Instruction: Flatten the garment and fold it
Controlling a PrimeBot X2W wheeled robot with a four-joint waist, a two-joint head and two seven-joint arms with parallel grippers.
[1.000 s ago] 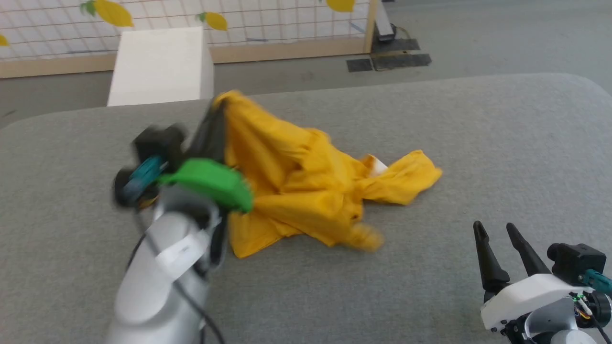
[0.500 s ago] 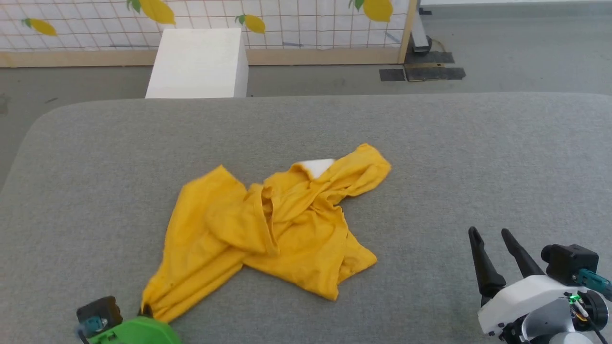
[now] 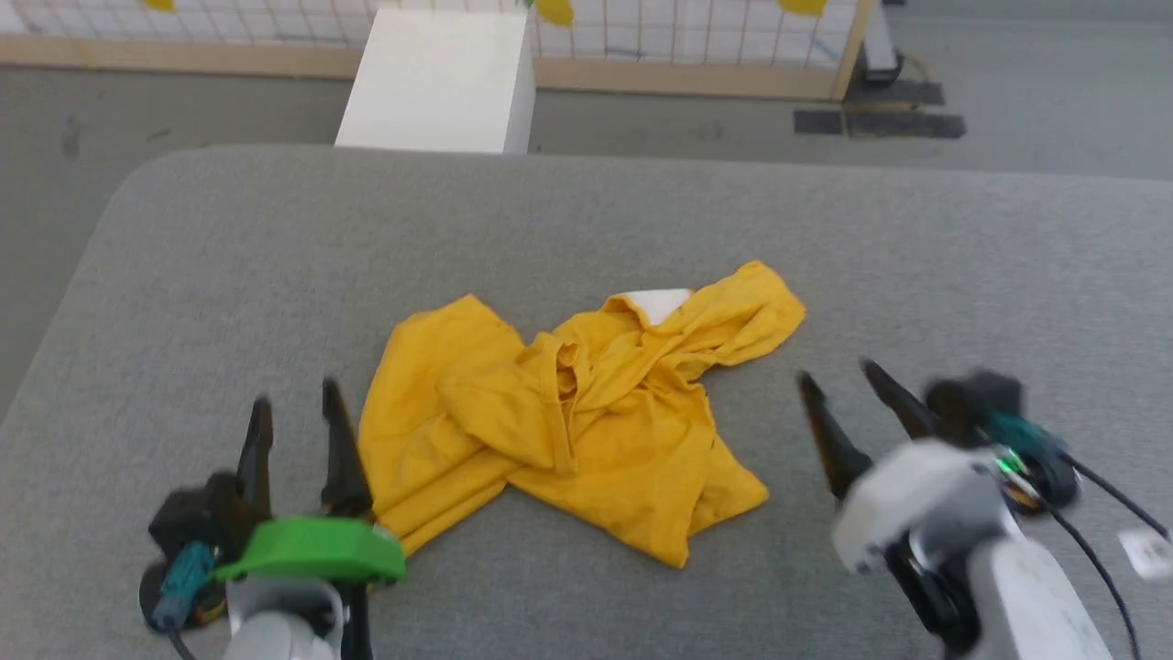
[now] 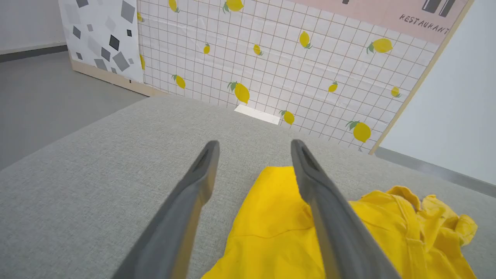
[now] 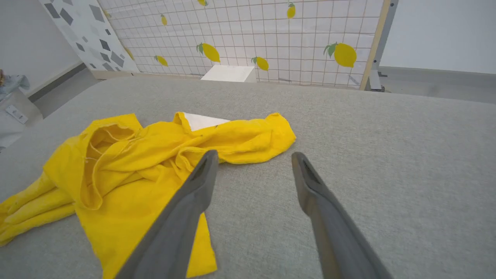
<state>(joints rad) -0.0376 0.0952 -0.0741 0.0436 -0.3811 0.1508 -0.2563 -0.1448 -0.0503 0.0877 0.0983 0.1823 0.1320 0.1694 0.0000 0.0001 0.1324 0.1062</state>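
The garment [image 3: 568, 431] lies crumpled about the middle of the worktop [image 3: 275, 257], somewhat nearer its near edge than its far edge and well apart from both side edges. It is yellow, bunched in folds through its centre. One flatter flap spreads toward the left edge and a rolled part reaches toward the far right. A white patch [image 3: 655, 302] shows at its far side, half tucked under a fold. The layers lie over one another, so neither the neckline nor the hem can be traced along its whole length.

The worktop is grey and cloth-covered, with a rounded far-left corner. Beyond its far edge a white box [image 3: 440, 82] stands on the grey floor [image 3: 1054, 82]. Behind the box is a gridded panel [image 4: 271, 58] printed with lemons and framed in pale wood. Dark mats [image 3: 880, 119] lie on the floor near the panel's right post.

The left gripper [image 3: 295, 396] is at the garment's left side near the near edge. Its fingers are spread wide with nothing clamped between them. The inner finger is just beside the cloth's edge, and I cannot tell whether it touches.

The right gripper [image 3: 836, 371] is blurred in the head view. It is near the garment's right side, also spread wide and empty, apart from the cloth.
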